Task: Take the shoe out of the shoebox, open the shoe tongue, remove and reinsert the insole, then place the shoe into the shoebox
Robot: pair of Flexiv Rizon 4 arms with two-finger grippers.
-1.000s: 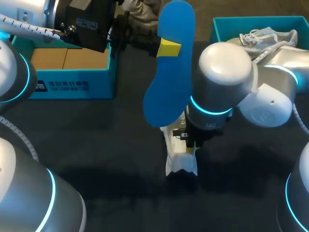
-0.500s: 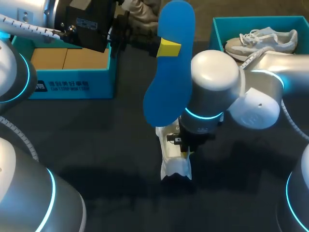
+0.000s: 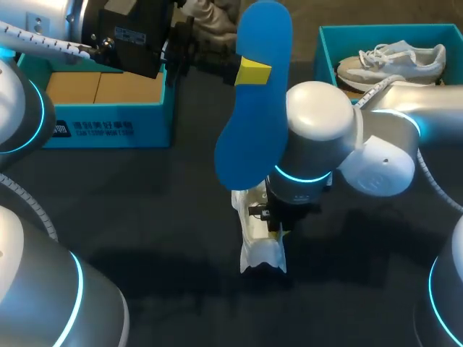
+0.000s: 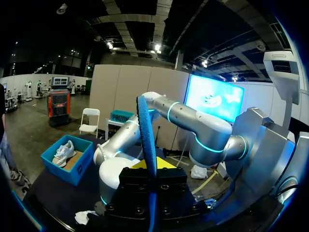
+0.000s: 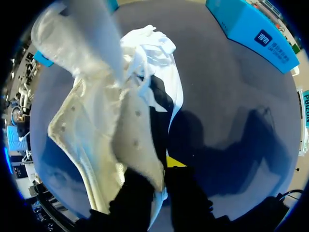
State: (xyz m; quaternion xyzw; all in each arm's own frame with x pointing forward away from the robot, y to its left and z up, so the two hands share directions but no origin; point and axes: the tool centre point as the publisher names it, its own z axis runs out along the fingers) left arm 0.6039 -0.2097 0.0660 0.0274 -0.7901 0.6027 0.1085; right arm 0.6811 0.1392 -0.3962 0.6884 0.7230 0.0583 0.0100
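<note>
A blue insole [image 3: 253, 108] hangs upright over the middle of the table, and my left gripper [image 3: 249, 72] is shut on its upper part. In the left wrist view the insole [image 4: 146, 130] stands edge-on between the fingers. Below it a white shoe [image 3: 259, 231] lies on the dark table. My right gripper [image 3: 278, 230] points down at it. In the right wrist view the shoe's [image 5: 106, 121] pale upper runs in between the dark fingers of the right gripper [image 5: 161, 171], pinched there. One yellow tip shows beside it.
A teal shoebox [image 3: 325, 43] at the back right holds a second white shoe [image 3: 391, 59]. Another teal box [image 3: 108, 130] with a cardboard inside stands at the back left. My right arm's elbow [image 3: 325, 116] looms over the table's middle.
My right arm has shifted left, dragging the white shoe a little to the left and uncovering the shoe in the back right box. The left arm and insole have not moved.
</note>
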